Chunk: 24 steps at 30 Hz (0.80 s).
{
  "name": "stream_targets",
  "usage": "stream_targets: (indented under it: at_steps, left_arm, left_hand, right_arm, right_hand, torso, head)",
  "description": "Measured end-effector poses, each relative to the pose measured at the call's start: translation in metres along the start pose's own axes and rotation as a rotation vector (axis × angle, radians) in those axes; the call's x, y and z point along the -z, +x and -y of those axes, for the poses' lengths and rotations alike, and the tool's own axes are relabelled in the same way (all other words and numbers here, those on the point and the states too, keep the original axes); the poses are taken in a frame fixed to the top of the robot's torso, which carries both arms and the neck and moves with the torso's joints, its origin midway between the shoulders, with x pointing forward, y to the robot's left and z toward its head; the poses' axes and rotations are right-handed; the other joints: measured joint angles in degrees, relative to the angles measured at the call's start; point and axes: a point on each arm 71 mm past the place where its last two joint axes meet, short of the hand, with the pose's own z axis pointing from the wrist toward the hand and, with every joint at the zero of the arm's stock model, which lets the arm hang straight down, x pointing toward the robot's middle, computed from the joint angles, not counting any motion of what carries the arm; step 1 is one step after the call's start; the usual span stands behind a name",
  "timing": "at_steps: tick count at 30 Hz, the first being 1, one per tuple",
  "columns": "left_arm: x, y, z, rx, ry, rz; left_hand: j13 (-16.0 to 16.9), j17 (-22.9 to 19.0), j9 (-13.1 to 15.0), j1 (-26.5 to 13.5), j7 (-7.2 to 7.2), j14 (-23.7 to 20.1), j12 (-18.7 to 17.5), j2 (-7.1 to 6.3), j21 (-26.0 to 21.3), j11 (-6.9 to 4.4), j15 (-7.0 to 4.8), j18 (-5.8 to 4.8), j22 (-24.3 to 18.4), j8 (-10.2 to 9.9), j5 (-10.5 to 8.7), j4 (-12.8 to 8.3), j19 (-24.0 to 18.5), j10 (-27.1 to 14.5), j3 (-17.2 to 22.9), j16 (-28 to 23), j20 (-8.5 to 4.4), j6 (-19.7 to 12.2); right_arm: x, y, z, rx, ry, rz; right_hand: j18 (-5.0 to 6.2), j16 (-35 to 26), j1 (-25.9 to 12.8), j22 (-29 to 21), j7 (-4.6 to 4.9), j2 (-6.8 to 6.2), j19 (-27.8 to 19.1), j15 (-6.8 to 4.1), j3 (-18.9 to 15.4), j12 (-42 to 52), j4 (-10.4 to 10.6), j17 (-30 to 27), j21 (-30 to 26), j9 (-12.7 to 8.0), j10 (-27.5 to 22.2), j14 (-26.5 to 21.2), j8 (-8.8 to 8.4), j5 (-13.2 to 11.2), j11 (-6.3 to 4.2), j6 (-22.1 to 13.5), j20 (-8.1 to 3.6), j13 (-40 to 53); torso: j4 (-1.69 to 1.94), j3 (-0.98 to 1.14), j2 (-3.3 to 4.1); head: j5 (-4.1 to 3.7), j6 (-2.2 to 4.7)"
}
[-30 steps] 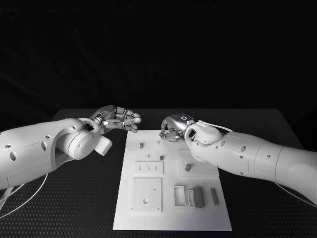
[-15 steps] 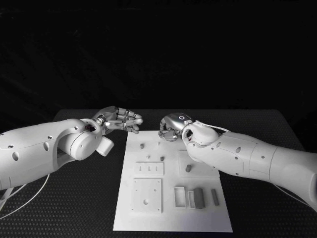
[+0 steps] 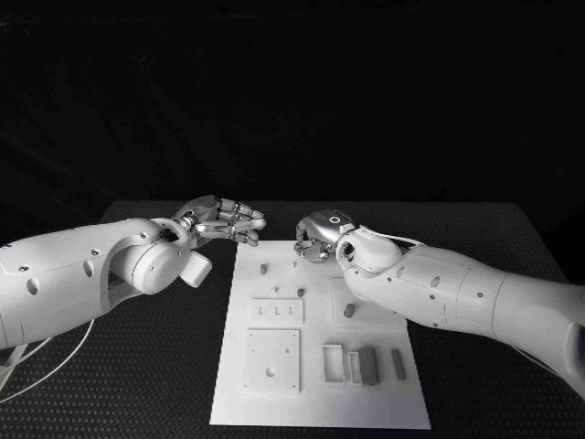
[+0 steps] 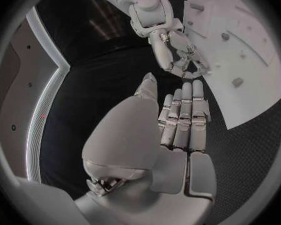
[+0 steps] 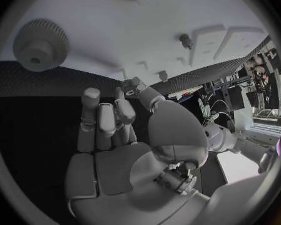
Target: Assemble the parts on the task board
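black table point(image 3: 148, 366), textured surface

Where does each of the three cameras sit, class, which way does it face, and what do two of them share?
Head view: on the robot's head, looking down at the task board; both arms enter.
Left wrist view: behind the left hand, facing the board's edge and the right hand.
Right wrist view: behind the right hand, facing the board and a gear.
Shared: all show the board.

A robotics lab: black table point(image 3: 504, 238), white task board point(image 3: 316, 366), dark backdrop.
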Motion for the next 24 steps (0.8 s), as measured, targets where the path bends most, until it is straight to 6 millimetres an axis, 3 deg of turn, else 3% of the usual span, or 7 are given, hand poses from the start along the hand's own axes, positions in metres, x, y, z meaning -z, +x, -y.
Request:
stream_targets:
  at_steps: [15, 24]
  left_arm:
    - [-0.0030, -0.0007, -0.0002, -0.004, -0.001, 0.004]
    - [-0.0039, 0.0000, -0.0001, -0.005, -0.002, 0.002]
  left_hand:
    - [-0.05, 0.00, -0.05, 0.00, 0.00, 0.00, 0.00, 0.00, -0.15, 0.00, 0.00, -0.06, 0.00, 0.00, 0.00, 0.00, 0.00, 0.00, 0.00, -0.23, 0.00, 0.00]
    - [-0.05, 0.01, -0.05, 0.00, 0.00, 0.00, 0.00, 0.00, -0.14, 0.00, 0.00, 0.53, -0.01, 0.00, 0.00, 0.00, 0.00, 0.00, 0.00, -0.23, 0.01, 0.00]
  right_arm:
    - [0.0011, 0.0028, -0.0079, 0.049, -0.039, 0.040]
    - [0.0009, 0.0029, -0.0098, 0.058, -0.045, 0.044]
  right_hand:
    - [0.00, 0.00, -0.29, -0.01, -0.35, -0.30, 0.57, -0.22, 0.15, 0.00, 0.16, 0.27, 0.00, 0.07, 0.52, 0.65, -0.03, 0.00, -0.11, 0.34, -0.04, 0.00]
    - [0.00, 0.00, -0.29, -0.01, -0.35, -0.30, 0.65, -0.11, 0.32, 0.00, 0.00, 0.30, 0.00, 0.17, 0.73, 0.94, -0.04, 0.00, 0.09, 0.33, -0.34, 0.00]
  torso:
    - [-0.11, 0.04, 0.01]
    - [-0.09, 0.00, 0.00]
  head:
    - [0.08, -0.24]
    - [-0.04, -0.47]
